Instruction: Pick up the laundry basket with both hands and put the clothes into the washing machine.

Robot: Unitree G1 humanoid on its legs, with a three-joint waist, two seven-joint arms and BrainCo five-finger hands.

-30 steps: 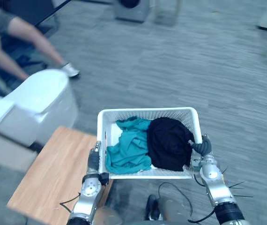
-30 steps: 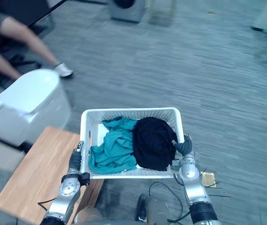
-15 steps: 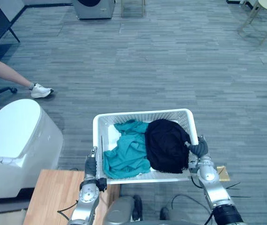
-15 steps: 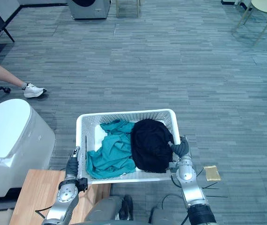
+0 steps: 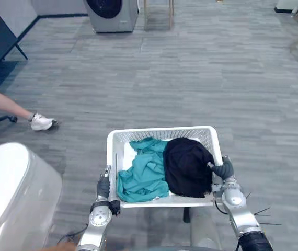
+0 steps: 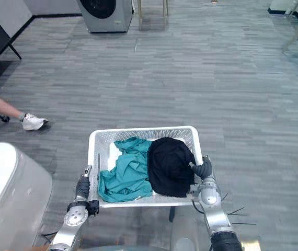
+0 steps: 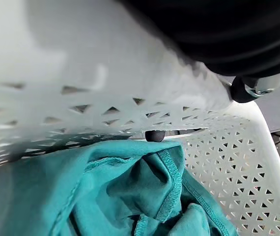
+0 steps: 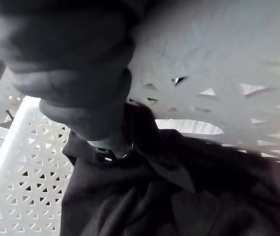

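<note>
The left hand [image 5: 103,186] and right hand [image 5: 224,169] are clamping the laundry basket [image 5: 159,130] by its left and right edges, carrying it level so the teal garment [image 5: 142,173] and black garment [image 5: 187,166] are not spilling. The washing machine [image 5: 111,8] is standing far ahead.

Open floor [image 5: 217,78] ahead to washing machine [image 5: 111,9], white container [image 5: 13,193] at left, person's leg [image 5: 2,107] beyond

One laundry basket [image 5: 162,130] here, two garments in it: one teal garment [image 5: 144,173], one black garment [image 5: 186,164]. Two hands, left hand [image 5: 103,187] and right hand [image 5: 223,168]. One washing machine [image 5: 111,8], one white shoe [image 5: 42,122].
</note>
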